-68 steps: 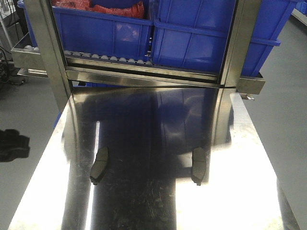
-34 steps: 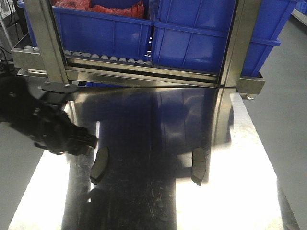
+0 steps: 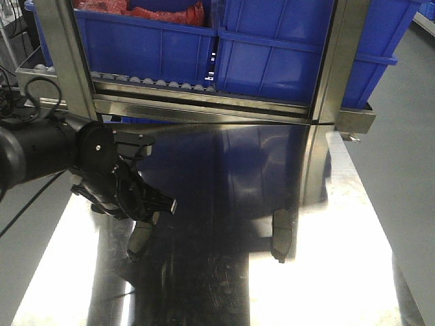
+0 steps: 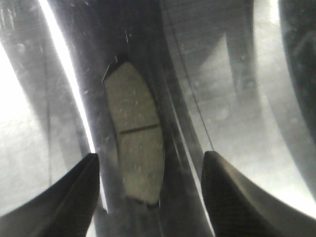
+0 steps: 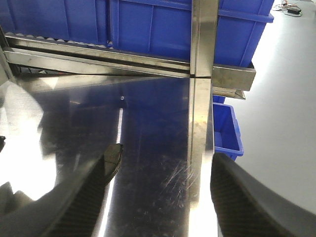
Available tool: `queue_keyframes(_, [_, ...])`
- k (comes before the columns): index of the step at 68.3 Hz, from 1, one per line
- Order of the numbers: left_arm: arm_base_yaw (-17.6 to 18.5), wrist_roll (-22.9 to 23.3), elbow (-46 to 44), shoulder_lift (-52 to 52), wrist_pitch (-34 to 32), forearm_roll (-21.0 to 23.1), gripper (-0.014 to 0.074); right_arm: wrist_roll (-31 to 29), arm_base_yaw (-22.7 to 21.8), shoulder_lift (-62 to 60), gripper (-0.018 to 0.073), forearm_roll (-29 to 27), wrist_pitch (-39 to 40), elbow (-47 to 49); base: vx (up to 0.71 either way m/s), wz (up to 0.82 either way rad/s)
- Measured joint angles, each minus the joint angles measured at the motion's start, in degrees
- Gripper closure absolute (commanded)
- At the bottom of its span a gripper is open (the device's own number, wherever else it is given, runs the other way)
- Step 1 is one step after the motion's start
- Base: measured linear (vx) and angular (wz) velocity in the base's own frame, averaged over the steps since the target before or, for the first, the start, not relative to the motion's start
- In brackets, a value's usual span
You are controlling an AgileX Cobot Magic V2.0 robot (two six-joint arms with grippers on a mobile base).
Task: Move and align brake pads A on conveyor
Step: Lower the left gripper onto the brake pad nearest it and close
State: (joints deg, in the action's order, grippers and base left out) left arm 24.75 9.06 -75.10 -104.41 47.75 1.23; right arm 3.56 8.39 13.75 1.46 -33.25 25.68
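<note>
Steel table (image 3: pixel 326 272) beneath left end effector (image 4: pixel 149 163), open over brake pad (image 4: pixel 133 108).

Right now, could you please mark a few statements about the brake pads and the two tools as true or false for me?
1. A left pad and a right pad lie on the steel table. True.
2. The left tool is shut on the left pad. False: its fingers stand apart, one on either side of the pad, which lies flat on the table.
3. Blue bins stand behind the table. True.
4. The right tool holds the right pad. False: it is open with nothing between its fingers.
5. The left pad shows a centre groove. True.
</note>
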Motion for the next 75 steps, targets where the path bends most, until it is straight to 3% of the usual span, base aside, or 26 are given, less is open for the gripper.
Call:
queue_keyframes(23, [0.1,2.8,-1.4,-5.5,-0.8,0.0,0.0111,0.0,0.0,0.0,0.0106,0.0,0.0,0.0,0.0,0.0])
queue_keyframes(46, [0.1,5.0,-1.4,-7.6,-2.5,-0.1,0.0113,0.0,0.0,0.0,0.0106,0.0,0.0,0.0,0.0,0.0])
queue_keyframes(63, [0.1,8.9,-1.5,-9.0,-2.4,-3.8,0.0154,0.0,0.0,0.0,0.0106,0.0,0.0,0.0,0.0,0.0])
queue_keyframes(75, [0.1,9.3,-1.5,-9.0,-3.2,-4.0,0.0164,0.0,0.0,0.0,0.0106,0.0,0.0,0.0,0.0,0.0])
